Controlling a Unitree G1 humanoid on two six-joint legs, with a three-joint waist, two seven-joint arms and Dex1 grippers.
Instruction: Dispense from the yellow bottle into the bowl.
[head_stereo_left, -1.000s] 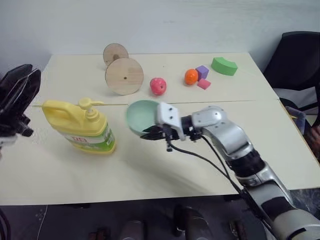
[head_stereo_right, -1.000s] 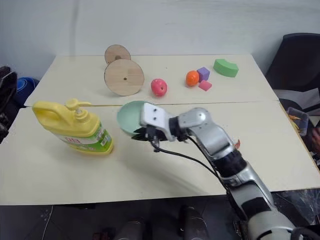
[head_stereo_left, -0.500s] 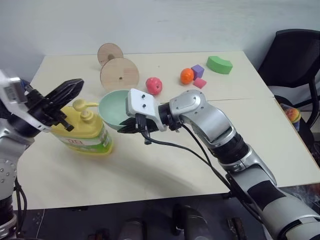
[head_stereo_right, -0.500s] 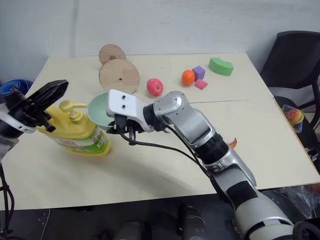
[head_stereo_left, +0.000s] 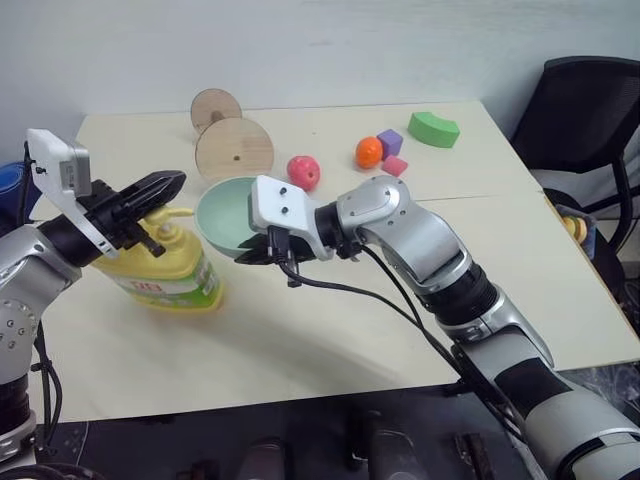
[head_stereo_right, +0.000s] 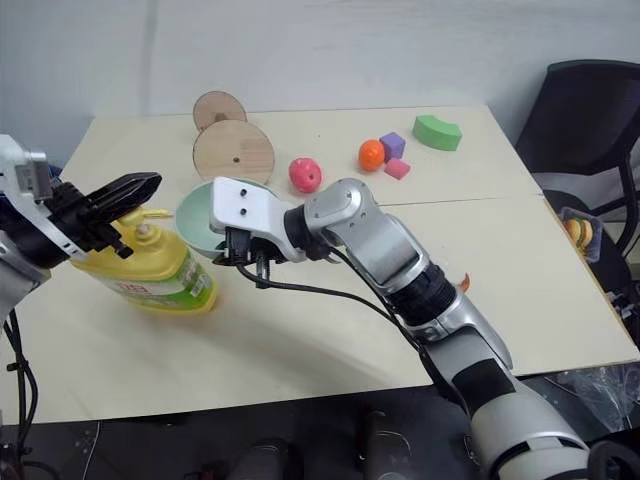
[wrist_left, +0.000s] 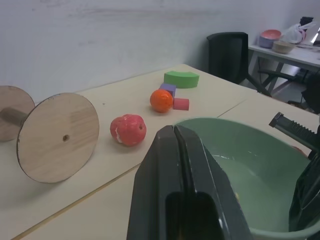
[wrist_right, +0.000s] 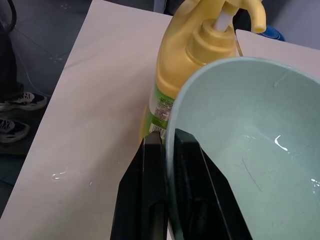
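The yellow bottle (head_stereo_left: 160, 275) stands upright near the left end of the bench (head_stereo_left: 330, 330); the bowl (head_stereo_left: 228, 215) is held off the bench just beside its pump, rim pinched by the right gripper (head_stereo_left: 262, 250); the left gripper (head_stereo_left: 160, 187), fingers pressed together and empty, hovers over the pump; behind lie a wooden spool (head_stereo_left: 232, 148), red fruit (head_stereo_left: 303, 171), orange ball (head_stereo_left: 368, 152) and green block (head_stereo_left: 433, 128).

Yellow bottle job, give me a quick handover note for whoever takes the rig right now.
Right gripper: shut on the rim of the small pale mint-green bowl, holding it raised beside the pump.
Left gripper: shut, empty, poised just above the pump head of the squat yellow plastic bottle, which stands on the table.
Done: bowl brought to the spout.
Left: press the pump; nothing visibly dispensed yet.
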